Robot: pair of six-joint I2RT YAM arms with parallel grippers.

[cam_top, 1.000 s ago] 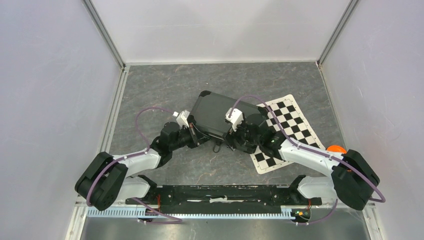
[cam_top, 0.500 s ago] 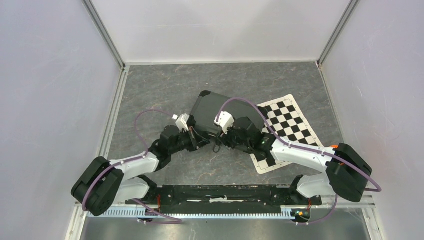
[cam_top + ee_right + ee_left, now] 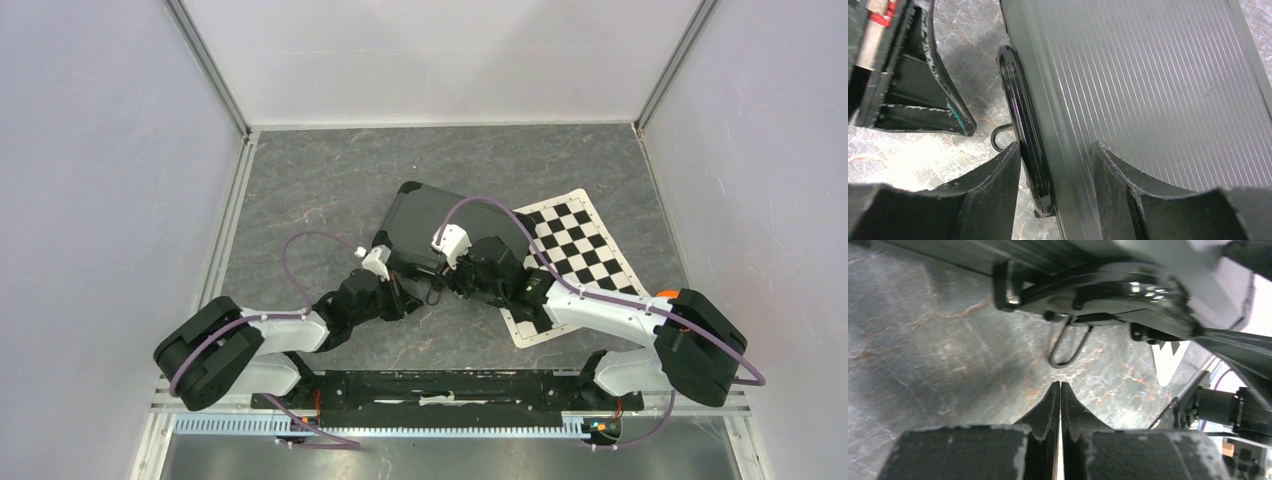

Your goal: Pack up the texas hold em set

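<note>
The black hard case (image 3: 428, 212) lies shut on the grey table, slanted, its ribbed lid (image 3: 1158, 90) facing up. My right gripper (image 3: 452, 276) straddles the case's near edge. One finger presses the glossy black handle (image 3: 1029, 135), the other rests on the lid, so the right gripper (image 3: 1055, 147) is shut on that edge. My left gripper (image 3: 397, 294) sits just off the near edge, left of the handle, apart from the case. In its wrist view the left gripper (image 3: 1060, 385) is shut on nothing. Chips, cards and dice are out of view.
A black-and-white checkered mat (image 3: 585, 250) lies partly under the case's right end. An orange object (image 3: 672, 297) peeks out behind the right arm's shoulder. A thin wire loop (image 3: 1067, 347) hangs from the case's edge onto the table. Grey walls enclose the table on three sides.
My left gripper has drawn back from the case toward the near side and stays shut. My right gripper has slid left along the near edge and narrowed its jaws onto the handle and lid.
</note>
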